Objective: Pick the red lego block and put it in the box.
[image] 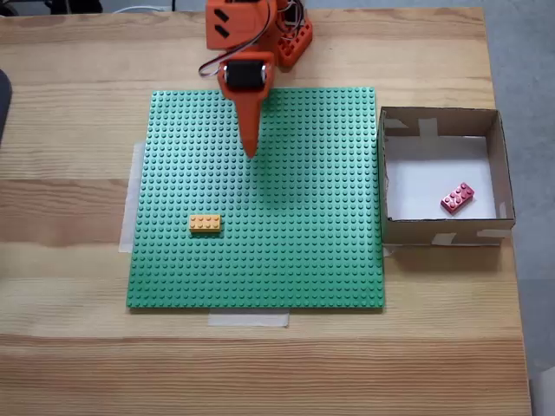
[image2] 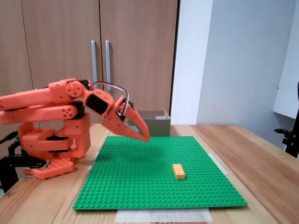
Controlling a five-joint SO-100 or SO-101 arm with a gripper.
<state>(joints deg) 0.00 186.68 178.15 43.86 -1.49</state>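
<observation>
Red lego block [image: 457, 198] lying tilted on the white floor of the cardboard box [image: 442, 231], toward the box's right wall in a fixed view from above, the box itself standing just beside the right edge of the green studded baseplate [image: 286, 251]. Orange gripper [image: 251, 149] poised above the baseplate's far half, well apart from the box, fingers drawn together to a point and holding nothing. Yellow-orange brick [image2: 178, 171] seated on the baseplate nearer its front edge.

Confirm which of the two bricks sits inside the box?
The red lego block, lying on the white floor of the box. The yellow-orange brick sits on the green baseplate.
</observation>
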